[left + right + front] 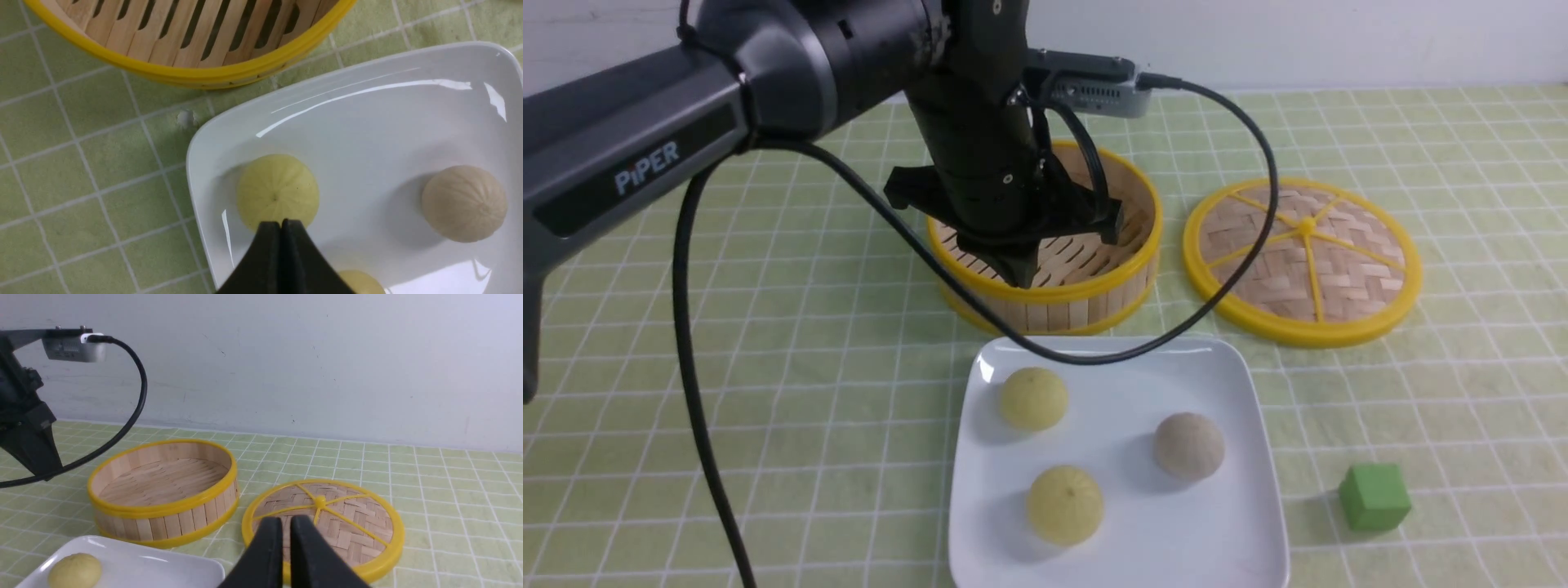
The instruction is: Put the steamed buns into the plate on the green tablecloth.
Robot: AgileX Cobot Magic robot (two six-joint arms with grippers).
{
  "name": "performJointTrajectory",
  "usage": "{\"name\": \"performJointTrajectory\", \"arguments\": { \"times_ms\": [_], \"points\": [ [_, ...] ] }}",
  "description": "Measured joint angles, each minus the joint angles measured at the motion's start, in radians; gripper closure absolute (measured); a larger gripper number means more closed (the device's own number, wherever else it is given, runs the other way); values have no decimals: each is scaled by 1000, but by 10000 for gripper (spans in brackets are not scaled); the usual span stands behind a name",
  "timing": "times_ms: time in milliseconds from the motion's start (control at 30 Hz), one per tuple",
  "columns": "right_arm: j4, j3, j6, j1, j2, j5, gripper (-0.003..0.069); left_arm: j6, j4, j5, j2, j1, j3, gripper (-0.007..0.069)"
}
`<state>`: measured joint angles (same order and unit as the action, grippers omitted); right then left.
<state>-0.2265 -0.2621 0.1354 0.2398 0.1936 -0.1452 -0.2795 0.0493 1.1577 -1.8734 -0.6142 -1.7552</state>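
Green tablecloth: pale yellow-green with a white grid, covering the whole working surface up to the wall at its far edge.
Plate: white, square with rounded corners, lying flat on the tablecloth toward the near edge, about midway across. Its near side runs out of the front view.
Steamed buns: 3, all on the plate and well apart from each other. 1 pale yellow bun sits by the far left corner of the plate, 1 pale yellow bun nearer the near left corner, and 1 greyish-white bun toward the right rim.
Left gripper: fingers pressed flat together, holding nothing. It points down and hangs above the far left part of the plate, raised clear of the buns.
Right gripper: seen only from its own wrist camera. Fingers are almost together with a thin gap and nothing in it, and they face the lid.
Steamer basket: round, yellow-rimmed, uncovered, just beyond the far rim of the plate. Its slatted floor is bare.
Woven lid: flat on the tablecloth, just right of the basket, not touching it.
Green cube: on the tablecloth, right of the plate, apart from it.
Cable: black, looping from the left arm across the far rim of the plate.
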Motion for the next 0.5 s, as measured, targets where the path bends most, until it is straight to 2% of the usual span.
{"name": "performJointTrajectory", "arguments": {
  "times_ms": [500],
  "points": [
    [-7,6,0,0,0,10,591,0,8,9,0,0,0,622]
  ]
}}
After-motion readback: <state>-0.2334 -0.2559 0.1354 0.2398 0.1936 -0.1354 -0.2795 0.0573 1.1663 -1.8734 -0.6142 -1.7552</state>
